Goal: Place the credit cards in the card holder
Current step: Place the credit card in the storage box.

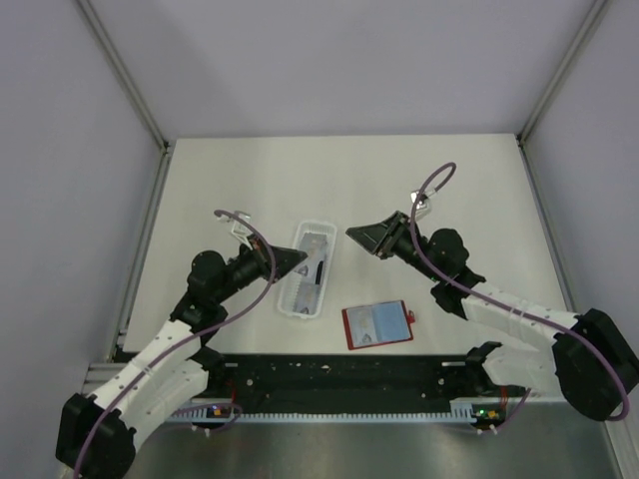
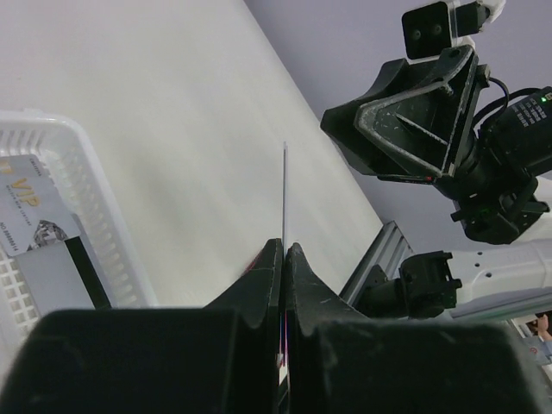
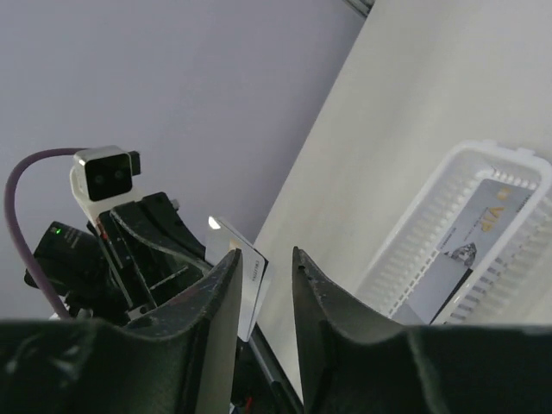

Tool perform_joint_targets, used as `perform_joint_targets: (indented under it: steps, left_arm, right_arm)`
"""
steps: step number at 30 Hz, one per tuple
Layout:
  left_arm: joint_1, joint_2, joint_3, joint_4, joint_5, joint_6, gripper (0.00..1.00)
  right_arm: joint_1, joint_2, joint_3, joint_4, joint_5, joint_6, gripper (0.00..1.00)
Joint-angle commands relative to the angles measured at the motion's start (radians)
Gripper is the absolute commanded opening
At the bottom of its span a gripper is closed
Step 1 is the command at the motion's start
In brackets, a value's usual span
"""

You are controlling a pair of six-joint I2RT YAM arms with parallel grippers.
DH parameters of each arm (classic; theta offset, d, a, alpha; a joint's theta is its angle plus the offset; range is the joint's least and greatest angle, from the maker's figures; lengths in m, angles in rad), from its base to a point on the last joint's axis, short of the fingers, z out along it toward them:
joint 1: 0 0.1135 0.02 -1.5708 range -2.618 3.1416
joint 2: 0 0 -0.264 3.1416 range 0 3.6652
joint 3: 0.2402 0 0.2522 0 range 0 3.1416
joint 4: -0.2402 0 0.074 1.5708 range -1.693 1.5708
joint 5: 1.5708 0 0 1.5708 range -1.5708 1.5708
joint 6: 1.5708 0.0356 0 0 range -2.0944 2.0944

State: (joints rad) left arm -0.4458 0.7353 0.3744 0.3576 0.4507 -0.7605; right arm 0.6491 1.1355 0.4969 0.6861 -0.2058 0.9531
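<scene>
My left gripper (image 1: 302, 259) is shut on a thin grey credit card, held above the white tray. In the left wrist view (image 2: 285, 247) the card (image 2: 285, 194) stands edge-on above the closed fingers. My right gripper (image 1: 351, 234) is open and empty, a short way right of the left one and facing it. In the right wrist view (image 3: 265, 256) the held card (image 3: 252, 280) shows just beyond the open fingers, apart from them. The red card holder (image 1: 347, 331) lies open on the table near the front, with a grey card (image 1: 375, 322) showing in it.
The white slotted tray (image 1: 287, 291) lies under the left gripper with more cards (image 1: 316, 249) in it; it also shows in the left wrist view (image 2: 86, 198) and the right wrist view (image 3: 405, 250). A black rail (image 1: 339, 371) runs along the near edge.
</scene>
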Motion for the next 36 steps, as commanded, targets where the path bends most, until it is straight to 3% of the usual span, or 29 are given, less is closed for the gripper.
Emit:
perform_joint_targets:
  steps: [1,5,9,13,18,25,30,36]
  left_arm:
    - [0.002,0.006,-0.029,0.153,0.023,-0.075,0.0]
    - [0.002,-0.004,-0.049,0.201,0.002,-0.132,0.0]
    - [0.001,-0.046,-0.11,0.245,-0.108,-0.259,0.0]
    - [0.001,-0.118,-0.206,0.322,-0.233,-0.463,0.0]
    - [0.001,-0.192,-0.206,0.23,-0.291,-0.629,0.0]
    - [0.002,-0.224,-0.221,0.201,-0.273,-0.879,0.0]
    - [0.001,-0.232,-0.204,0.176,-0.241,-0.945,0.0]
    - [0.001,-0.267,-0.098,-0.055,-0.23,-0.964,0.0]
  right_arm:
    - [0.027,0.024,0.032,0.129,-0.047,0.046,0.26]
    - [0.055,0.055,0.063,0.113,-0.067,0.026,0.25]
    - [0.078,0.063,0.075,0.109,-0.06,0.004,0.37]
    - [0.092,0.047,0.08,0.092,-0.044,-0.013,0.4]
    - [0.103,0.029,0.106,0.043,-0.035,-0.019,0.4]
    - [0.15,0.015,0.186,-0.071,-0.003,-0.03,0.32]
    - [0.168,-0.005,0.212,-0.095,0.02,0.01,0.37]
    - [0.198,-0.029,0.282,-0.272,0.131,0.041,0.38]
